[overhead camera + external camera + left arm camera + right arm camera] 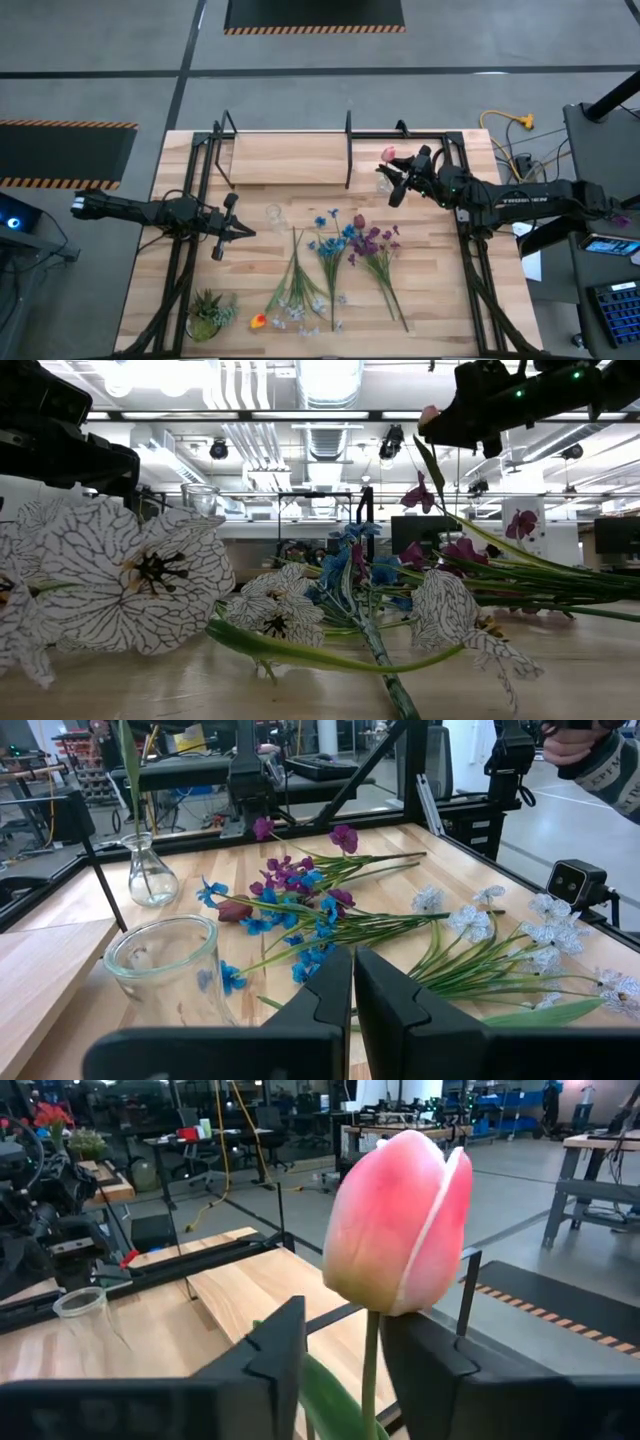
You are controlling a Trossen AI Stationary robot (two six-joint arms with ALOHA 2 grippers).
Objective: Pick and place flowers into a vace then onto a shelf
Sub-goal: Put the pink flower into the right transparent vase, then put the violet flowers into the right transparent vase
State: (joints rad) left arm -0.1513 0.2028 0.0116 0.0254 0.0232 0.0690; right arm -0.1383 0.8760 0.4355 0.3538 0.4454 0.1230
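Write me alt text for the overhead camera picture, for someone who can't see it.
Seen from above, the right end effector opens around a pink tulip in a small glass vase beside the wooden shelf. Blue, purple and white flowers lie loose on the table. The left end effector waits shut near an empty glass jar.
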